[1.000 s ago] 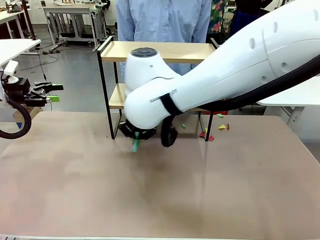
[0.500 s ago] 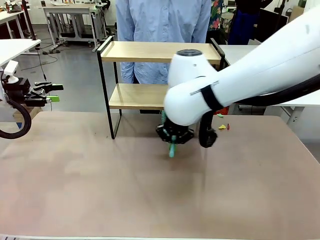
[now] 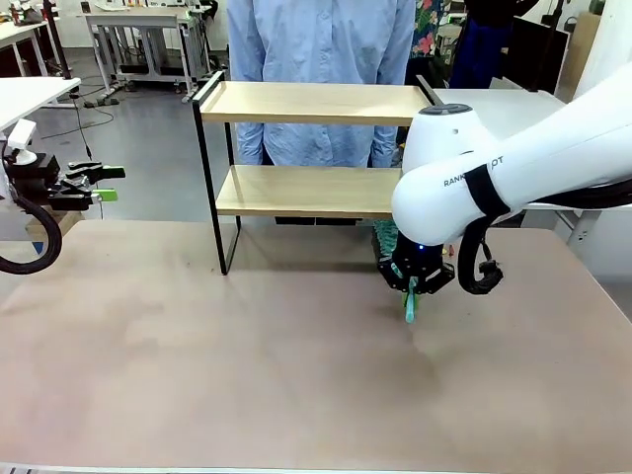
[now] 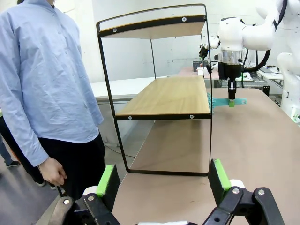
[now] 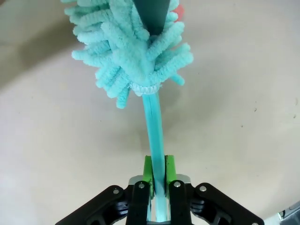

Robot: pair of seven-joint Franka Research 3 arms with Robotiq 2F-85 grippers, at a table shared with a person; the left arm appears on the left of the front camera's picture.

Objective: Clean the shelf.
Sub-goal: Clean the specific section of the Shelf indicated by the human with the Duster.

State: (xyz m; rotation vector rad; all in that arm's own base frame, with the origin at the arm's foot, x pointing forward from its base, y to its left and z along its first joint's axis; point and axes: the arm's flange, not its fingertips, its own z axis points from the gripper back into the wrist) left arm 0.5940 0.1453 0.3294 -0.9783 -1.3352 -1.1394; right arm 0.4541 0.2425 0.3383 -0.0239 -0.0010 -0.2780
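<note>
Glossy white, rounded right arm (image 3: 523, 163) from three o'clock: dark grey disc cap on the joint, black band, grey lettering partly covered, black cable looping by the wrist. Black right gripper (image 5: 158, 174) with green pads and silver screws. Black left gripper (image 3: 114, 184) at nine o'clock, with green pads and a black hose curling beneath. Person (image 4: 42, 79) in a light blue buttoned shirt with long sleeves, plus dark trousers.

The desk (image 3: 197, 375) is open in front and left of the shelf (image 3: 296, 190); the right arm (image 3: 533, 158) blocks its right end.
</note>
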